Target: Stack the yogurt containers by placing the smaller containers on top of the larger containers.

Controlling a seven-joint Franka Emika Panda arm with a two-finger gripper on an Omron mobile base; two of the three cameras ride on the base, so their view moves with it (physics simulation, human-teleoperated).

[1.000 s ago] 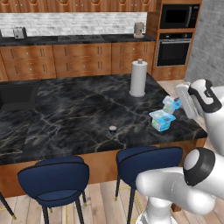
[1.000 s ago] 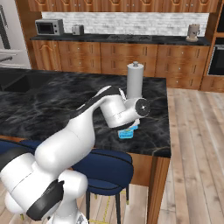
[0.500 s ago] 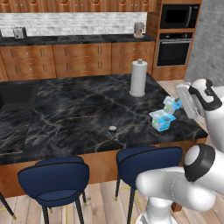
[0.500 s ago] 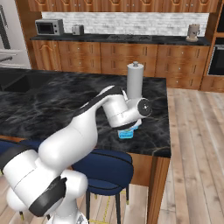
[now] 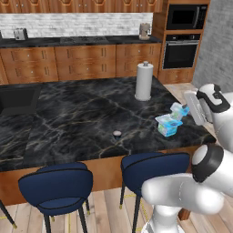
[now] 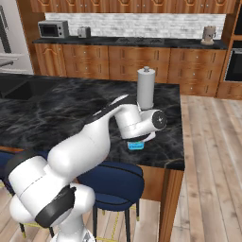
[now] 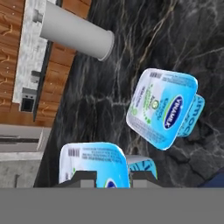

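gripper [image 7: 107, 178] clamped on the small light-blue pack [image 7: 94, 164], lifted just beside the bigger teal pack [image 7: 164, 107] on the black marble counter [image 5: 82, 118], tiny dark cup [image 5: 117, 134] well apart, paper-towel roll [image 5: 144, 81] behind

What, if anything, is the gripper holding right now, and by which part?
The gripper is shut on the small light-blue yogurt pack, pinching it at its near edge; the larger teal pack lies apart on the counter.
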